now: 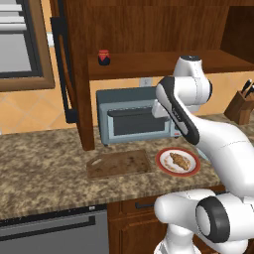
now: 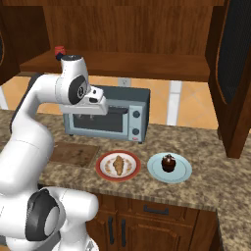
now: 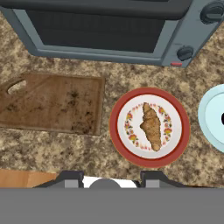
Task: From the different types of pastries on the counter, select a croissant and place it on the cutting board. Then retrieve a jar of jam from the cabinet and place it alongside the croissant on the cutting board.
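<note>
Golden-brown and ridged, the croissant (image 3: 151,126) lies lengthwise on the red-rimmed plate (image 3: 119,145), which sits on the counter (image 3: 65,153) just beside the bare cutting board's (image 3: 52,103) plain end. Your gripper (image 3: 109,177) hangs high above the counter, nearer the plate than the board; its finger tips (image 3: 72,176) stand apart with nothing between them.

Watch for these as you go down:
- The croissant is narrow and rests on a smooth plate. If you close across its length instead of its width, I'd expect it to roll or skid out.
- Press too deep and the tips could catch the plate's rim and drag the plate toward the counter's front edge.
- The round dark pastry (image 2: 168,163) on the pale blue plate (image 2: 182,171) sits just past the red one; drift that way and you pick the wrong item.
- The jar of jam (image 1: 103,57) stands near the outer end of the cabinet's (image 1: 149,25) shelf, above the toaster oven (image 1: 134,116). It's tiny, so a nudge could tip it off.

No brand, label or legible writing shows on anything.
</note>
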Tool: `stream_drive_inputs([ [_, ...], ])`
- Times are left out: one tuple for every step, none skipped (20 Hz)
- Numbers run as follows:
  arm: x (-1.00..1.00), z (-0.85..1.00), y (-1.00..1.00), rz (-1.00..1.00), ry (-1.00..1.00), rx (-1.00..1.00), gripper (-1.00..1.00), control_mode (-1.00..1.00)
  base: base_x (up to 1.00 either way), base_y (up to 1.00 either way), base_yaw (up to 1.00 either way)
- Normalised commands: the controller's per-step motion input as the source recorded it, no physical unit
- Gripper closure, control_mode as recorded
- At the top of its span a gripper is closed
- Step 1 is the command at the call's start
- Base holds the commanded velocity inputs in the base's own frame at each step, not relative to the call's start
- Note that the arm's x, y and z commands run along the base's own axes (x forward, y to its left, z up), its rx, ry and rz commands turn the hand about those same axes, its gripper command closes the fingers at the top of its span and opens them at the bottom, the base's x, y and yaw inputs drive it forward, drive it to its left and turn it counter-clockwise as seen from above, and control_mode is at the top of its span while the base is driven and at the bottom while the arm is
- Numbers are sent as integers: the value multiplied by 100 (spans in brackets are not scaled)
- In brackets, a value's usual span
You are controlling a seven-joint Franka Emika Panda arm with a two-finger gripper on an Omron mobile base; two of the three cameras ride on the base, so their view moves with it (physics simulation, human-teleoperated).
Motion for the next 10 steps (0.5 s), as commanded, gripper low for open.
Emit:
stream_drive_inputs([
  [-1,0,0,0,0,0,-100,-100,0,0,0],
  [-8,0,0,0,0,0,-100,-100,0,0,0],
  [-12,0,0,0,0,0,-100,-100,0,0,0],
  [-20,0,0,0,0,0,-100,-100,0,0,0],
  [-21,0,-1,0,0,0,-100,-100,0,0,0],
  [-22,0,-1,0,0,0,-100,-100,0,0,0],
  [-22,0,-4,0,0,0,-100,-100,0,0,0],
  [-21,0,-6,0,0,0,-100,-100,0,0,0],
  [-24,-1,-10,0,0,0,-100,-100,0,0,0],
  [-29,-5,-16,0,0,0,-100,-100,0,0,0],
])
